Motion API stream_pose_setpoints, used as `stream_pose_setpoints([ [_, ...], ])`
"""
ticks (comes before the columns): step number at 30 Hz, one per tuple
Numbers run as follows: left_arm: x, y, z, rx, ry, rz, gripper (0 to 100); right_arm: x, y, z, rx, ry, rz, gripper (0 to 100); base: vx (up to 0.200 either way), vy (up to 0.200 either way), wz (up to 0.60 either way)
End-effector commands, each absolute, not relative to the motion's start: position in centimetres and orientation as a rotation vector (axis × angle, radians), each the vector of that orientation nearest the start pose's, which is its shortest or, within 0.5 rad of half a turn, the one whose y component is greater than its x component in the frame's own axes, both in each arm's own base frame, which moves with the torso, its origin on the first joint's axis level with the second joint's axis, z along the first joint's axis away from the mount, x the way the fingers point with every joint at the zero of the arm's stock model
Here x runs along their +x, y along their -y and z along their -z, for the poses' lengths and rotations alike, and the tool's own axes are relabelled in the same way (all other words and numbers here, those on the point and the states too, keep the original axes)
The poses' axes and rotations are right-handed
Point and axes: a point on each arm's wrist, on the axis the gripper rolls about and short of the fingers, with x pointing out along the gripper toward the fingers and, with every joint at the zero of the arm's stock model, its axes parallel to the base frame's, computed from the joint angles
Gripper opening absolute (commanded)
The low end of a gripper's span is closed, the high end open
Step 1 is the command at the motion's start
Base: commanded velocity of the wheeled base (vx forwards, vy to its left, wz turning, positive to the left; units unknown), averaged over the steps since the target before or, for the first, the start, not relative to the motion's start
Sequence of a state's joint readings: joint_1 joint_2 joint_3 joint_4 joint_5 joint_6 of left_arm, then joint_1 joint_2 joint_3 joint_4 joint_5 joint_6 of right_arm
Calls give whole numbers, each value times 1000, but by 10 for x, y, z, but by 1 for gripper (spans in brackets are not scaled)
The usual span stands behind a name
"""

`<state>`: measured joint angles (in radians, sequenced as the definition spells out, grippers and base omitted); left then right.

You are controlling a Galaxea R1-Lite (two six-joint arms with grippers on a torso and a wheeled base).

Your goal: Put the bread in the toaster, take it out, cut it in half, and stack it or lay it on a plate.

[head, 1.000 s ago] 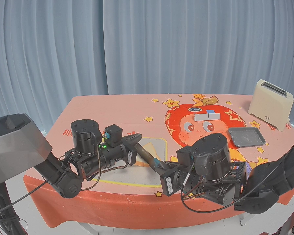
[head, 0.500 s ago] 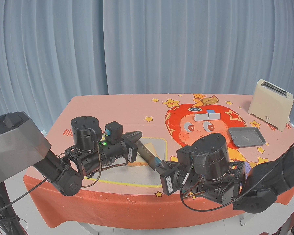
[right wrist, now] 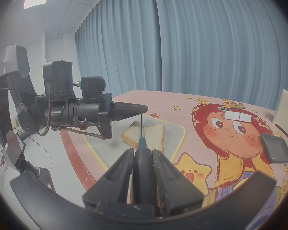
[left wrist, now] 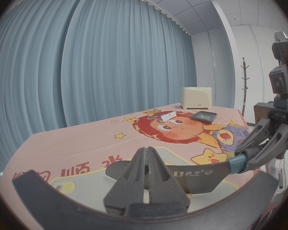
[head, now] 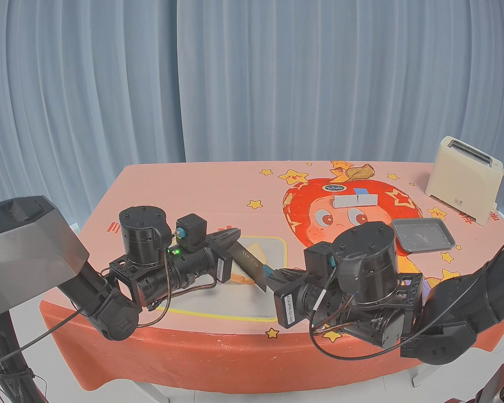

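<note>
— Why are we working at the near edge of the tabletop (head: 207,191)?
— The cutting board (head: 218,303) lies there. The toaster (head: 465,177) and grey tray (head: 425,235) stand well apart at the far right, so we judge toasting done and cutting in hand
— And our hands?
— Our right hand (right wrist: 142,152) is clamped around the handle of the knife (head: 246,264), blade on edge over the bread slice (right wrist: 153,134) on the board. Our left hand (head: 232,234), fingers pressed together and holding nothing, sits at the blade's spine, likely to bear down; we cannot tell whether it touches
</note>
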<state>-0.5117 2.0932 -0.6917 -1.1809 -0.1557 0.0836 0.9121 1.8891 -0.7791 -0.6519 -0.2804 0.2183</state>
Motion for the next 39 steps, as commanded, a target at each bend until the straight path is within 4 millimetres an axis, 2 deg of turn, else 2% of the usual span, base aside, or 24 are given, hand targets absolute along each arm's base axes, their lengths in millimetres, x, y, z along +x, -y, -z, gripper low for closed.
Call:
stream_pose_setpoints([
  [1,307,177,-72,126,-219,677,0,207,-257,-116,-56,-452,-573,0,0,0,0],
  [10,309,179,-80,120,-187,678,0,207,-258,-104,-82,-487,-567,0,0,0,0],
  [14,310,180,-99,110,-132,677,0,208,-258,-103,-83,-488,-567,0,0,0,0],
  [17,309,179,-102,108,-121,677,0,207,-258,-104,-83,-487,-569,0,0,0,0],
  [39,306,177,-95,113,-149,677,0,204,-258,-116,-57,-447,-580,0,0,0,0],
])
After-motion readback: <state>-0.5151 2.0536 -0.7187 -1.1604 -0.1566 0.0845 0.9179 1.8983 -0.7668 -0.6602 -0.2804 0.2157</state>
